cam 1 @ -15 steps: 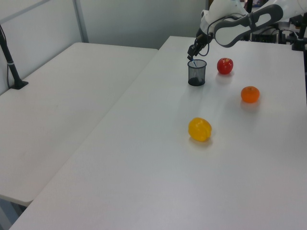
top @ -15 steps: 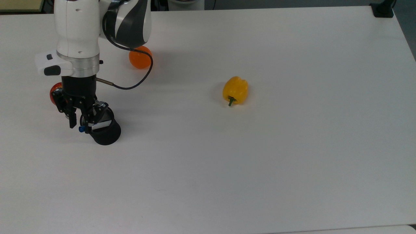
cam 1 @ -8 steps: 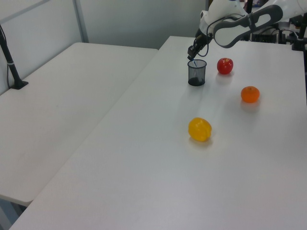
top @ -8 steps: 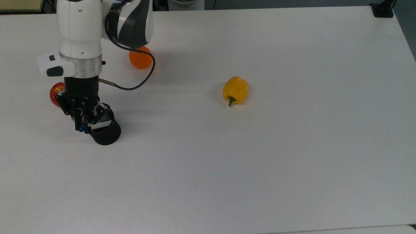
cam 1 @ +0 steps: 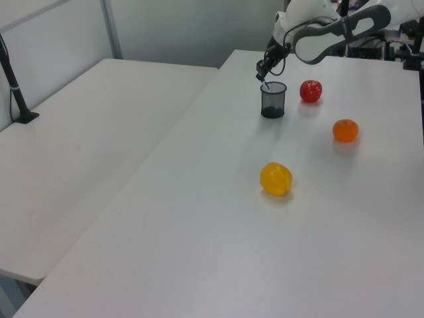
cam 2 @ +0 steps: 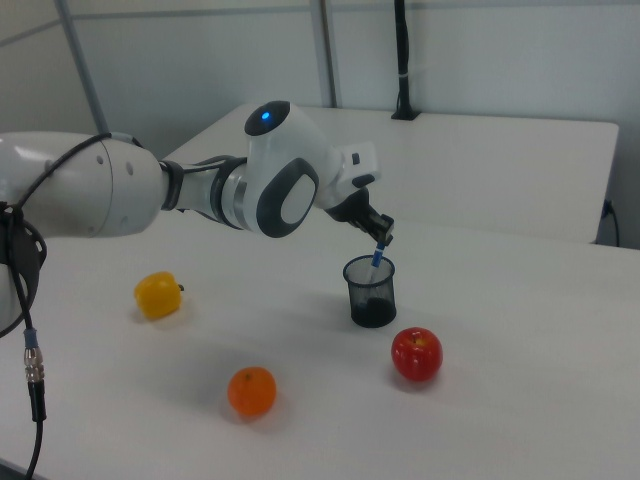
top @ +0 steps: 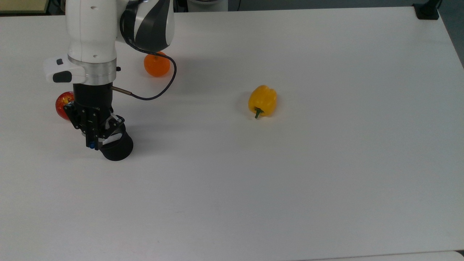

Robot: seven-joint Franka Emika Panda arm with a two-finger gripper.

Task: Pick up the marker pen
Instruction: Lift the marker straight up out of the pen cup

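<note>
We find the hand (cam 2: 379,236) closed on the blue top of the marker pen (cam 2: 377,257), whose lower end sits inside the black mesh cup (cam 2: 370,291) on the desk (top: 290,181); risks: the slanted pen may catch the rim and tip the cup toward the nearby apple (cam 2: 416,354); a grip this near the tip may slip.

Robotics laboratory, test bench area.

Plain white table (top: 326,163) carries a Franka arm (cam 2: 180,195) with an exposed cable (top: 156,92); a second white table (cam 1: 86,146) stands alongside, with a black clamped pole (cam 1: 13,83) at its edge; pale partition panels with metal uprights (cam 2: 326,50) close the space; laid out as test props are a yellow pepper (top: 262,100), an orange (top: 156,65), a red apple (cam 2: 416,354) and a black mesh cup (cam 2: 370,291); no domestic furnishings.
</note>
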